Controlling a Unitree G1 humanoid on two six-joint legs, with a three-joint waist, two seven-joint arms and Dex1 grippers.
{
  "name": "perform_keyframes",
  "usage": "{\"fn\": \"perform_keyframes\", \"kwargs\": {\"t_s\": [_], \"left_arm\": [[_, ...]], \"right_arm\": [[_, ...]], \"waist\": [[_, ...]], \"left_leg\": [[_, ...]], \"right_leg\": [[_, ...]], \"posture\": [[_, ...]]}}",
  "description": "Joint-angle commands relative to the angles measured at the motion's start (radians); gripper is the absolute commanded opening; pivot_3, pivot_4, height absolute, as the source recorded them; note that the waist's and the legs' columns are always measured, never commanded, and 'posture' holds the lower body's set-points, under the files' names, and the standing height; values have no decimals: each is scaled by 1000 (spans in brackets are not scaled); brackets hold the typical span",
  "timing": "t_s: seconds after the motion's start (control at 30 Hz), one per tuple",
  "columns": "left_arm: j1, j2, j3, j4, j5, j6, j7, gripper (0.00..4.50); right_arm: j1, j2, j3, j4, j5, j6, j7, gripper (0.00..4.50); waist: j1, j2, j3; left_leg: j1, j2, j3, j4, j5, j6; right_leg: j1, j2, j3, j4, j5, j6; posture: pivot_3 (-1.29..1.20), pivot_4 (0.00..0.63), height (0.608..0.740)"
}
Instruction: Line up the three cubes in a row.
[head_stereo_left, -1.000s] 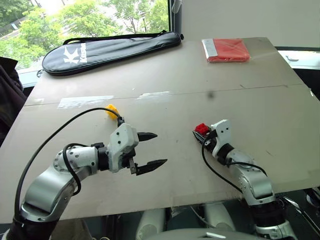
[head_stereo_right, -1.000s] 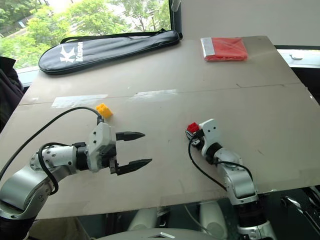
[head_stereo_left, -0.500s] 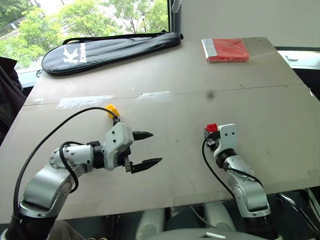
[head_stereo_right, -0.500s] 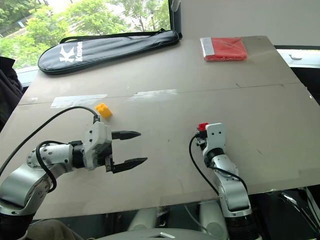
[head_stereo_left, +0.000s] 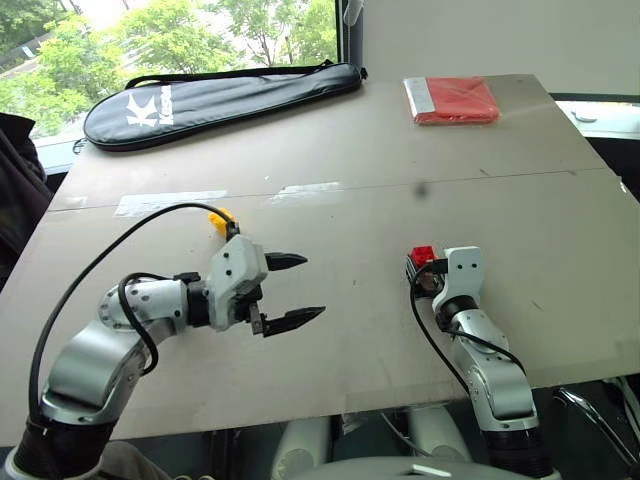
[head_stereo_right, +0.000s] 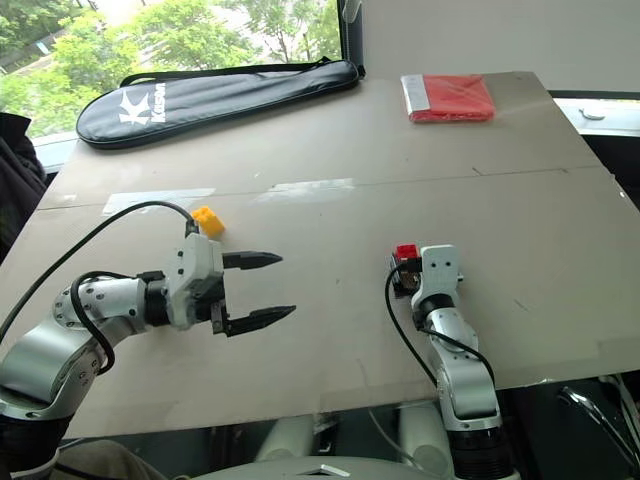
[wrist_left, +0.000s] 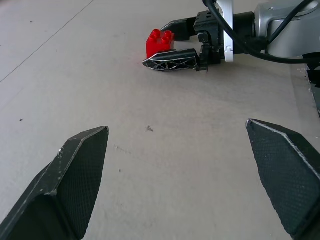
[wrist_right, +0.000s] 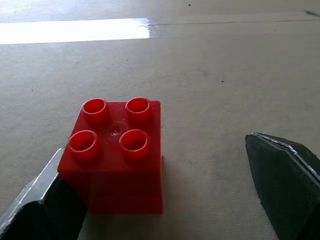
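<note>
Right wrist view: right gripper (wrist_right: 160, 210) jaws spread, red brick (wrist_right: 116, 152) standing studs-up on table (wrist_right: 225, 75) between them, against one finger (wrist_right: 42, 210), clear of other. Left gripper (head_stereo_left: 290, 290) well to left of red brick, jaws wide open, empty. Yellow brick (head_stereo_right: 208, 220) just beyond left gripper. Racket case (head_stereo_left: 220, 95) and flat red packet (head_stereo_left: 452, 100) far beyond red brick, at table's far edge.

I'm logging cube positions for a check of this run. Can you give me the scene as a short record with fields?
red cube: upright on the table, studs up, between the right gripper's open jaws
yellow cube: on the table beyond the left gripper
left gripper: jaws open, empty
far edge: black racket bag; flat red packet
</note>
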Motion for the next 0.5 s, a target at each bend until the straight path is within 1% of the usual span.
{"fn": "perform_keyframes", "kwargs": {"t_s": [0.03,0.13,0.27,0.5], "left_arm": [[-10,-6,5,-32,-10,7,15,4500],[2,-10,5,-43,-12,11,24,4500],[2,-19,-2,-50,-12,16,39,4500],[44,-28,3,-51,5,-12,42,4500]], "right_arm": [[12,-21,-11,-36,8,-6,21,4478],[25,-54,-19,-55,6,4,45,4478],[20,-69,-31,-46,16,3,60,4478],[7,-37,-62,-24,100,39,89,4478]], "waist": [[-1,0,0],[1,0,0],[0,0,0],[-2,0,0]], "left_leg": [[0,0,0,0,0,0],[0,0,0,0,0,0],[0,0,0,0,0,0],[0,0,0,0,0,0]], "right_leg": [[0,0,0,0,0,0],[0,0,0,0,1,1],[0,0,0,0,1,2],[0,1,0,0,1,1]], "posture": [[0,150,712],[0,150,712],[0,150,712],[0,150,712]]}}
